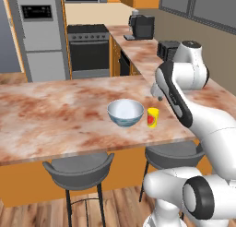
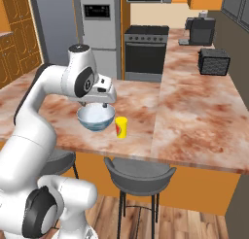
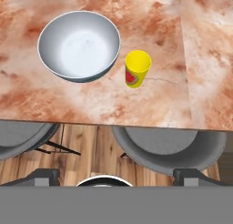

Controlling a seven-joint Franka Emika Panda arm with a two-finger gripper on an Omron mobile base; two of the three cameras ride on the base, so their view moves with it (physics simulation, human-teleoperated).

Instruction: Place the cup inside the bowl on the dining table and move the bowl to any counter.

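Note:
The pale blue-white bowl (image 1: 125,112) (image 2: 96,117) (image 3: 79,45) stands upright and empty on the dining table (image 1: 55,115) near its stool-side edge. Just to its right, a small gap away, is the yellow cup (image 1: 152,117) (image 2: 121,127) (image 3: 137,68), upright with its red mark facing the stools. My gripper (image 1: 157,91) (image 2: 98,105) (image 3: 116,175) hangs well above them, over the table's near edge, pointing down. Its fingertips (image 3: 43,175) stand wide apart, so it is open and holds nothing.
Two grey stools (image 1: 78,170) (image 1: 173,154) sit under the table's near edge. The counter (image 2: 194,102) runs along the right wall, carrying a black toaster (image 2: 214,61) and a coffee machine (image 2: 200,31). A stove (image 1: 88,48) and fridge (image 1: 41,32) stand behind.

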